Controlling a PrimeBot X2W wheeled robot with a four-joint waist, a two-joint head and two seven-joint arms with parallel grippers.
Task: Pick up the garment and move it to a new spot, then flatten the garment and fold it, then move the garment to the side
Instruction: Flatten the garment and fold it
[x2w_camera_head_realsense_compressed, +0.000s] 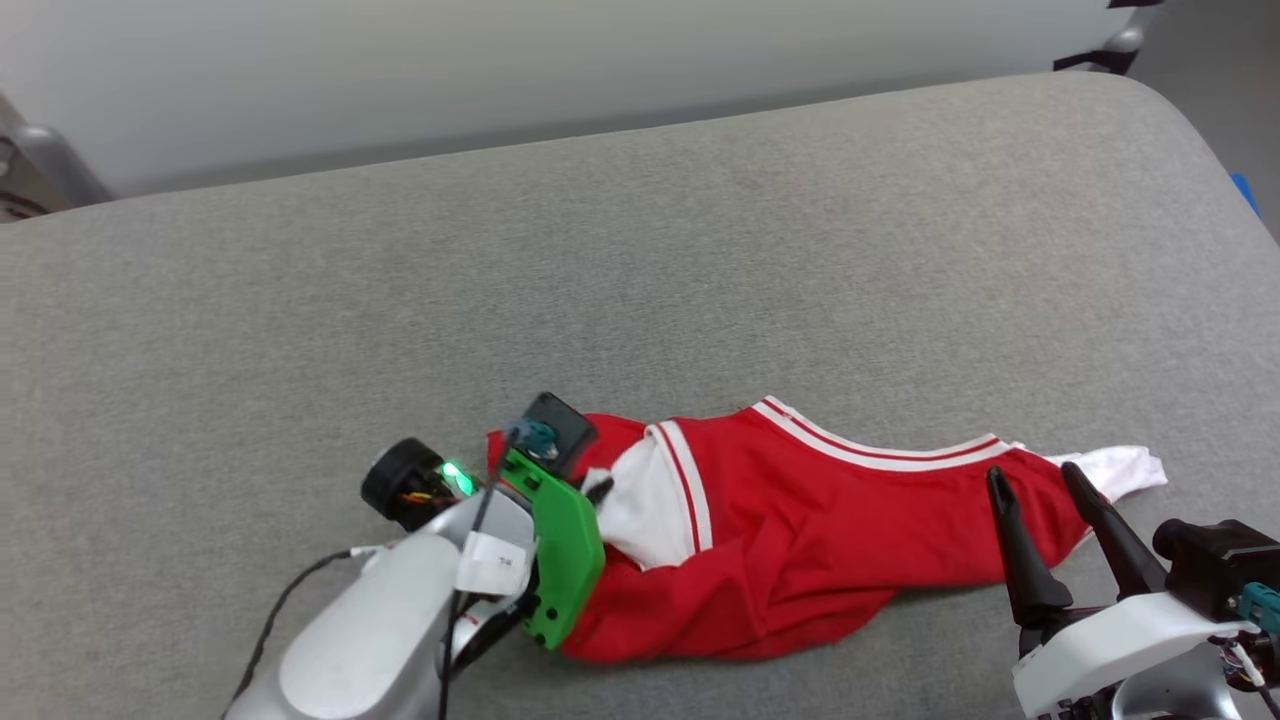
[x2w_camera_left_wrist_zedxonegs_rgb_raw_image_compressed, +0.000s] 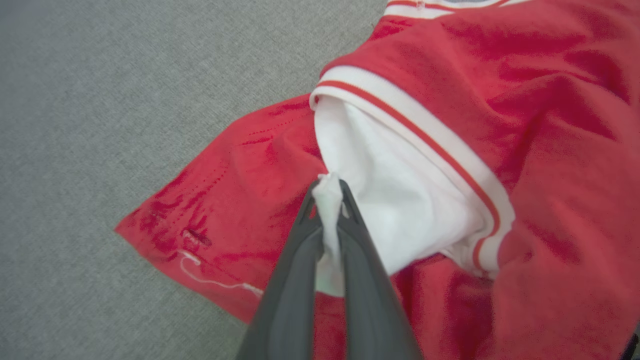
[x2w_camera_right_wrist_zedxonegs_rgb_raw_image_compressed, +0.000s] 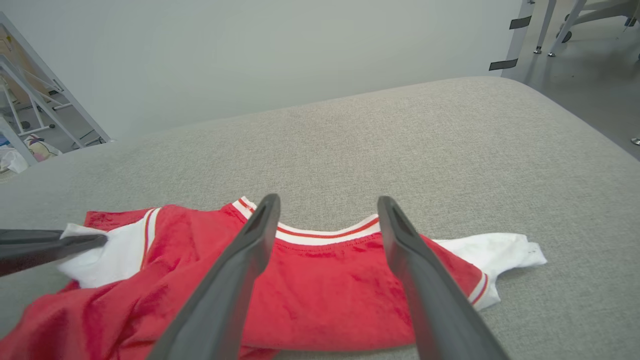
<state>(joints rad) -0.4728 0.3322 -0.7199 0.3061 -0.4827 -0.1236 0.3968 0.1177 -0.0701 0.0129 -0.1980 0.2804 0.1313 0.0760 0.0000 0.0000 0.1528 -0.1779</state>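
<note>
Looking down from the head camera, I see the shirt (x2w_camera_head_realsense_compressed: 800, 540) lying crumpled on the near part of the grey padded surface (x2w_camera_head_realsense_compressed: 640, 250), stretched out sideways between my two arms. It is red, with a striped red-and-white neck band (x2w_camera_head_realsense_compressed: 870, 450) along its far edge.

My left gripper (x2w_camera_left_wrist_zedxonegs_rgb_raw_image_compressed: 327, 200) is clenched on cloth. In the left wrist view the two dark fingers are pressed together, with a bunched fold of the near white sleeve (x2w_camera_left_wrist_zedxonegs_rgb_raw_image_compressed: 400, 200) pinched between their tips. That sleeve comes out from under a striped trim band (x2w_camera_left_wrist_zedxonegs_rgb_raw_image_compressed: 425, 130), and red fabric lies under and around it. A loose white thread (x2w_camera_left_wrist_zedxonegs_rgb_raw_image_compressed: 210, 280) trails along the red hem beside the fingers.

My right gripper (x2w_camera_head_realsense_compressed: 1040, 490) is released, its fingers spread wide with nothing between them. In the right wrist view it (x2w_camera_right_wrist_zedxonegs_rgb_raw_image_compressed: 328, 202) points at the neck band, with red cloth showing in the gap. I cannot tell whether its tips touch the fabric. The other white sleeve (x2w_camera_head_realsense_compressed: 1115, 468) sticks out flat on the surface just beyond the right gripper, at the shirt's right end. The left gripper's fingers also show at the left edge of the right wrist view, against the white sleeve.
</note>
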